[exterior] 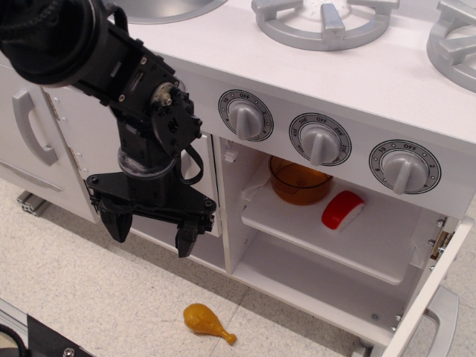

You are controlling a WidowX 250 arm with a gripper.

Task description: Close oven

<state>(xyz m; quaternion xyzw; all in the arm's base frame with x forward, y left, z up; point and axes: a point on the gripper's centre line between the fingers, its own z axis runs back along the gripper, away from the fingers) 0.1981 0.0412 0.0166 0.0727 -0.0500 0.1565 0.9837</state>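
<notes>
The white toy oven [327,253] stands open under the three grey knobs. Its door [428,297] is swung out to the right, seen edge-on, with the grey handle [446,316] at the lower right corner. On the white shelf [372,249] inside sit an orange cup [299,181] and a red and white toy [343,210]. My black gripper [151,232] hangs open and empty to the left of the oven opening, in front of a cupboard door, fingers pointing down.
A yellow toy chicken leg [207,322] lies on the speckled floor below the gripper. A white cupboard door with a vertical grey handle [30,126] is at the left. Grey burners [327,21] sit on the stovetop above.
</notes>
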